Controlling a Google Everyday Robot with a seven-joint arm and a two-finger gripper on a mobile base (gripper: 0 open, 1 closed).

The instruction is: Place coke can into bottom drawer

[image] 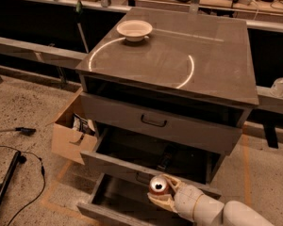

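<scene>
My gripper (164, 192) enters from the lower right on a white arm and is shut on the coke can (157, 186), a red can whose silver top faces the camera. The can is held tipped on its side over the bottom drawer (100, 209), which stands pulled out at the foot of the grey cabinet. Its interior is dark and shallow; the gripper hides part of its right side. The can is held above the drawer, just in front of the middle drawer's front panel.
The middle drawer (111, 161) is also pulled out above it; the top drawer (155, 121) is closed. A white bowl (134, 30) sits on the cabinet top. A cardboard box (70, 135) stands left of the cabinet. A black cable (23, 192) lies on the floor.
</scene>
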